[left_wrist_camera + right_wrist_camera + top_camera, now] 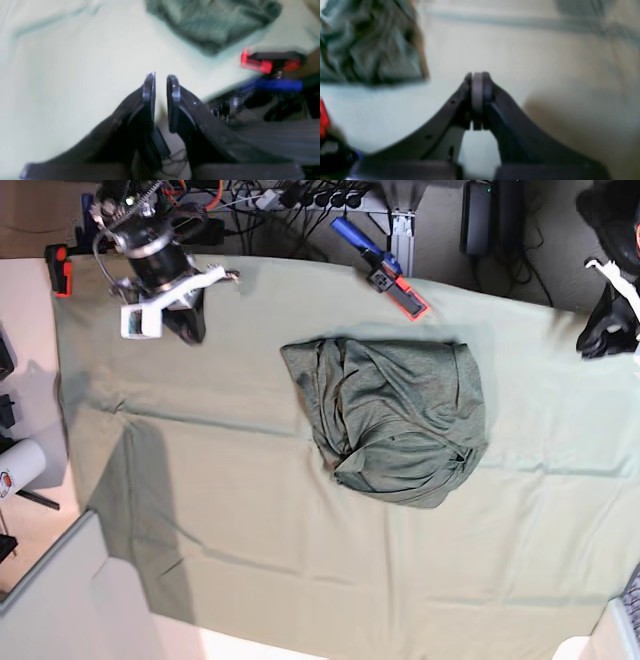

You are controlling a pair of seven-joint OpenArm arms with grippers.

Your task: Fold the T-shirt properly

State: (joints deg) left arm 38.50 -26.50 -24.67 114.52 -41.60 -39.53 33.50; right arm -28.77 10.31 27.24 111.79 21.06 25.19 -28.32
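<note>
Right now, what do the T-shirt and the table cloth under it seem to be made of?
T-shirt: probably thin knit fabric, matte heathered olive; it bunches into many soft wrinkles.
Table cloth: seems a smooth woven sheet, pale mint, matte; it lies flat with a few long creases.

A pale mint-green table cloth (250, 510) covers the work table, smooth apart from a few long creases and a soft shadow toward its left side. Along the far edge, a red-and-blue clamp (385, 270) grips the cloth near the middle, and a smaller red clamp (62, 268) sits at the far left corner. Behind the table runs a tangle of dark cables and a power strip (320, 198) over a brownish floor. A white roll (20, 465) lies off the left edge. Lighting is even and diffuse.
</note>
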